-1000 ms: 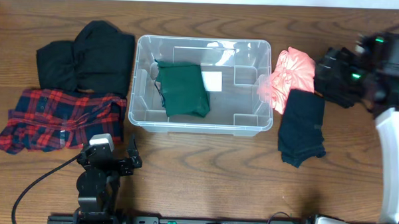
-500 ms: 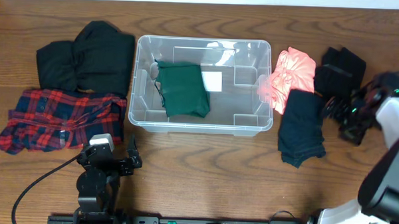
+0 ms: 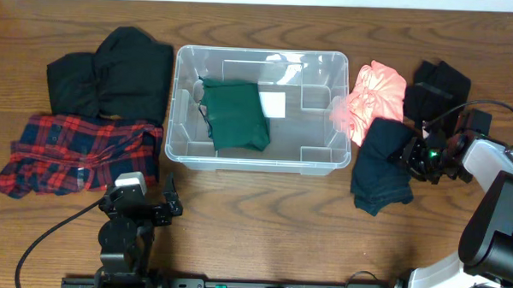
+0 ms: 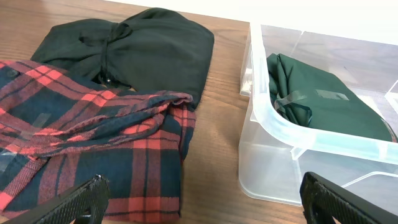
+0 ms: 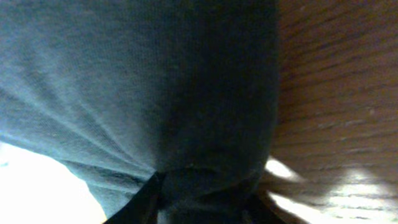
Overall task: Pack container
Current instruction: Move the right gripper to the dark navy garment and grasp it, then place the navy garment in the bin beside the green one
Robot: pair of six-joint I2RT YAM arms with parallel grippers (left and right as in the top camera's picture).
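Note:
The clear container (image 3: 179,107) stands mid-table with a folded green garment (image 3: 233,115) lying in its left half, also seen in the left wrist view (image 4: 329,102). Right of the container lies a dark blue garment (image 3: 384,165). My right gripper (image 3: 413,156) sits low at that garment's right edge and is closing on it. In the right wrist view the blue cloth (image 5: 155,81) fills most of the picture and its folds bunch together into the gripper (image 5: 199,199). My left gripper (image 4: 202,199) stands open near the front edge, with nothing between its fingers.
A pink garment (image 3: 374,97) and a black one (image 3: 438,86) lie behind the blue garment. Left of the container are a black garment (image 3: 114,71) and a red plaid shirt (image 3: 77,150). The left arm's base (image 3: 125,233) is at the front.
My right arm came down from the back right to the blue garment's right edge and its jaws are closing there. The garment bunched slightly leftward. The left arm stayed still.

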